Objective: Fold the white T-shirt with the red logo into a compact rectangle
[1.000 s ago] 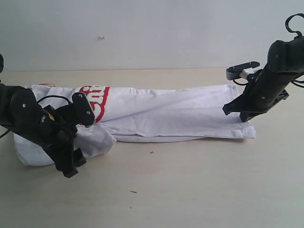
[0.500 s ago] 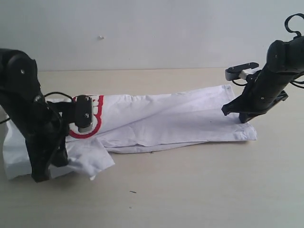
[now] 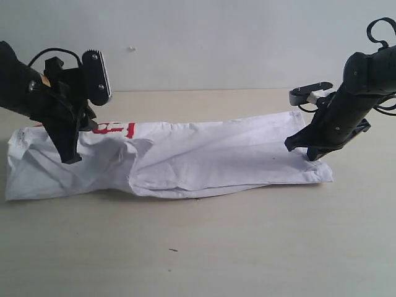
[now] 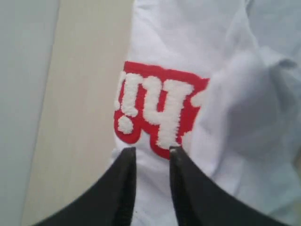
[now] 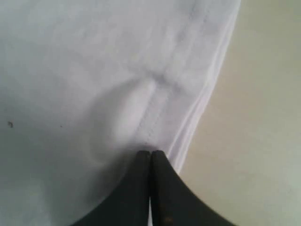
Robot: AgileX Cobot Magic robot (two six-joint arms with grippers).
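Note:
The white T-shirt (image 3: 204, 158) lies as a long, rumpled band across the table. Only a strip of its red logo (image 3: 114, 129) shows at the back left. My left gripper (image 3: 69, 154) hangs well above the shirt's left part, its jaws a narrow gap apart with nothing between them. In the left wrist view the gripper (image 4: 150, 150) points at the logo (image 4: 160, 108), whose one side is covered by a fold of the shirt (image 4: 244, 94). My right gripper (image 3: 309, 156) is down on the shirt's right end. There my right gripper (image 5: 151, 153) is shut on the stitched hem (image 5: 155, 108), which puckers at its tips.
The beige table (image 3: 247, 247) runs in front of and behind the shirt, with a small dark speck (image 3: 173, 250) near the front. A pale wall (image 3: 204, 43) closes the back. The shirt's right edge (image 5: 207, 94) lies beside bare tabletop.
My left gripper rose from the table's front left up and back over the shirt, and its jaws narrowed. The shirt's left part now lies spread out, covering most of the logo. The right arm stayed put.

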